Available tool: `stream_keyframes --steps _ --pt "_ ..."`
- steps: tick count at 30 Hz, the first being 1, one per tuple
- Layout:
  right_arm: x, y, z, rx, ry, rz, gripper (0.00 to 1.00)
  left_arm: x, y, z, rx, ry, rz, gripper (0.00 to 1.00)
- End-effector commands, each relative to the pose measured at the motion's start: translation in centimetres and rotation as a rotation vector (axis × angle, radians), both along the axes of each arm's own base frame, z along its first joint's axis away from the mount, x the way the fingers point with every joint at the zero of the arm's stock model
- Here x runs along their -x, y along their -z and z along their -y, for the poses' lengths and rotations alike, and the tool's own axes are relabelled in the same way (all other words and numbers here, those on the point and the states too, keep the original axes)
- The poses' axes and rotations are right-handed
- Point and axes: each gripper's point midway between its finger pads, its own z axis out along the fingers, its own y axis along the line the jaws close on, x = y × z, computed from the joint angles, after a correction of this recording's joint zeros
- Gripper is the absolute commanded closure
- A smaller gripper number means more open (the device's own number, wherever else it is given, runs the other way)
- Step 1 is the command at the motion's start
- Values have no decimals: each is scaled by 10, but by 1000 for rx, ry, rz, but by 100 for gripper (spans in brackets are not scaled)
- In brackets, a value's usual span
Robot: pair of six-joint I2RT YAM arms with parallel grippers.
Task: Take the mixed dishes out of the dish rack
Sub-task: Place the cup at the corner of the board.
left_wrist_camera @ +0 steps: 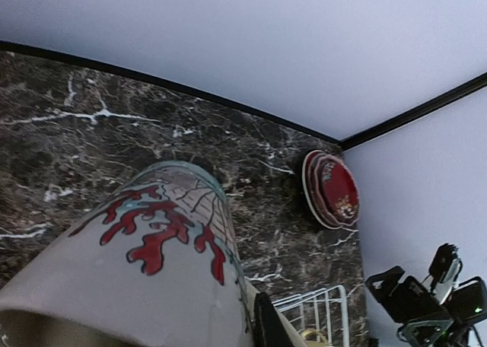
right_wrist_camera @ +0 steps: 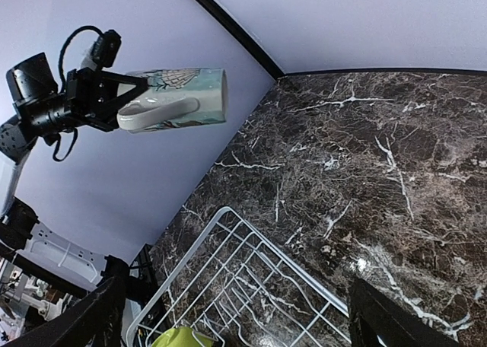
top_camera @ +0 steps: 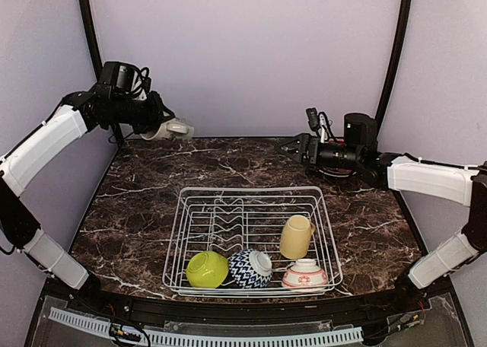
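The dark marble bench (top_camera: 137, 210) carries the white wire dish rack (top_camera: 251, 189), its long side running left to right, with the row of upright prongs (top_camera: 228, 218) left of its middle. In the left wrist view a stack of plates (left_wrist_camera: 331, 189), red on top, sits on the bench near the back right corner.

The left tool (top_camera: 156, 122) is clamped on the rim of the cream mug (top_camera: 176, 128), which it holds in the air over the bench's back left corner. The mug's long axis is about level, its free end pointing toward the right arm.

Inside the rack, the yellow mug (top_camera: 297, 237) leans with its upper end toward the back wall. Along the rack's near side are the lime bowl (top_camera: 207, 269), the navy-zigzag bowl (top_camera: 249, 269) tipped on its side, and the pink-white bowl (top_camera: 305, 275) foot up.

The right tool (top_camera: 291, 146) hangs wide apart and empty behind the rack.
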Motion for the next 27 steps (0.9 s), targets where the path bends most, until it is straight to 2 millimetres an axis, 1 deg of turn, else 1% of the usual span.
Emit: stream_keyframes --steps 1,2,3,4,6,7,8,9,10,11,12,15,17,18,19,20,21,22,23,27 --pt "-2 -8 6 51 19 68 1 14 -4 -64 -514 6 19 99" --pt "-2 -8 6 56 18 68 1 10 -1 -69 -554 1 4 99" --pt "-1 -8 6 60 16 71 1 12 6 -83 -627 -5 -24 99" --pt "-1 -8 6 65 14 71 1 9 10 -87 -656 -5 -38 99" --pt "-1 -8 7 75 13 75 1 5 19 -109 -737 -22 -81 99" --pt "0 -8 7 77 13 76 1 4 22 -115 -767 -19 -90 99" --pt "0 -8 8 79 15 75 1 0 26 -126 -798 -40 -113 99" --pt "0 -7 8 82 16 76 1 -2 29 -132 -820 -42 -121 99" --pt "0 -7 8 84 16 75 1 -7 34 -144 -837 -68 -143 99" --pt "1 -6 8 85 16 71 1 -10 36 -149 -839 -75 -152 99" --pt "1 -6 8 87 15 71 1 -16 42 -158 -833 -90 -170 99" --pt "3 -7 9 93 9 77 1 -28 52 -169 -803 -108 -195 99" --pt "3 -7 10 105 11 86 1 -38 65 -176 -790 -116 -222 99" --pt "2 -6 10 115 13 93 1 -42 68 -182 -783 -129 -229 99" --pt "1 -4 11 129 16 96 1 -45 76 -184 -785 -127 -248 99" --pt "0 0 12 147 22 91 1 -48 80 -189 -782 -134 -257 99" --pt "-2 3 12 164 25 88 1 -50 89 -191 -784 -129 -277 99" --pt "-3 6 12 180 24 85 1 -52 94 -197 -781 -134 -288 99" --pt "-5 8 11 193 21 81 1 -54 104 -204 -780 -137 -311 99" --pt "-10 17 8 235 6 42 1 -56 131 -216 -804 -129 -351 99"
